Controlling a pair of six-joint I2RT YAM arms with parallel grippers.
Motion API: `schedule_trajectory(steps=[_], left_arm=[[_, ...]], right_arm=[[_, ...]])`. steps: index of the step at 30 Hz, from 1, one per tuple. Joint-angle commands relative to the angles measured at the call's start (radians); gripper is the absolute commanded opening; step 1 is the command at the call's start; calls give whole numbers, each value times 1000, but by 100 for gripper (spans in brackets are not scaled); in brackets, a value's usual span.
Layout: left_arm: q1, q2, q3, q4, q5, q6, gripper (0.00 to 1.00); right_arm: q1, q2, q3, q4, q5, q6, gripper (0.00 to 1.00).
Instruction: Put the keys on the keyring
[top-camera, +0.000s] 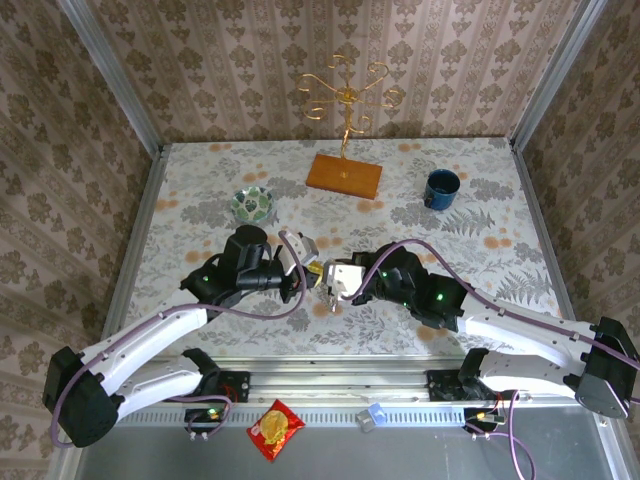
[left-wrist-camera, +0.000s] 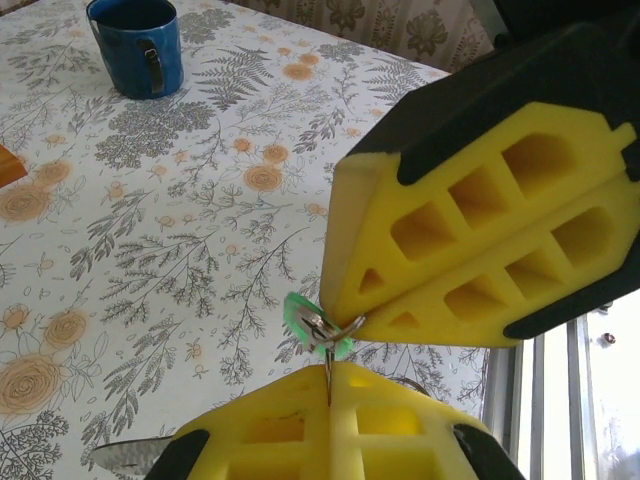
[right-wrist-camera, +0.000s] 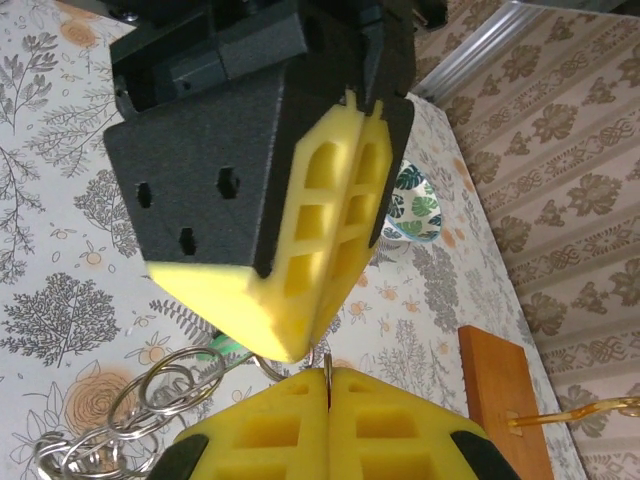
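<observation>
Over the near counter (top-camera: 500, 250), the left fingers (left-wrist-camera: 270, 430) pinch a green key (left-wrist-camera: 296, 313); the right fingers (right-wrist-camera: 400, 430) pinch the keyring (right-wrist-camera: 150, 400), its loops plain from the right wrist.

1. The left arm (top-camera: 150, 335) and the right arm (top-camera: 520, 325) have glossy white link shells, joined by bulky black joint housings.
2. A purple cable (top-camera: 250, 314) runs along each arm.
3. Small green lights (top-camera: 437, 297) glow on the black joints.
4. The left gripper (right-wrist-camera: 300, 345) and the right gripper (left-wrist-camera: 345, 298) are built alike. Each has a matte black angular housing with small hexagonal holes in its side, and yellow fingers (left-wrist-camera: 470, 225) moulded with open trapezoid and triangle cells.
</observation>
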Motion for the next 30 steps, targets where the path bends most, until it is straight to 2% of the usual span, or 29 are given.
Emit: schedule_trajectory(steps=[1,11,22,30], left_arm=[[-1,-7,31,27,18,10,0],[-1,-12,33,29,9,23,0],[-1,-10,31,42,12,29,0],[-1,-13,29,37,15,29,0]], right_arm=[[2,-28,2,41,26,2,0],[2,-4,21,-36,1,-7,0],[2,7,28,-39,-27,3,0],[4,0,19,-1,0,7,0]])
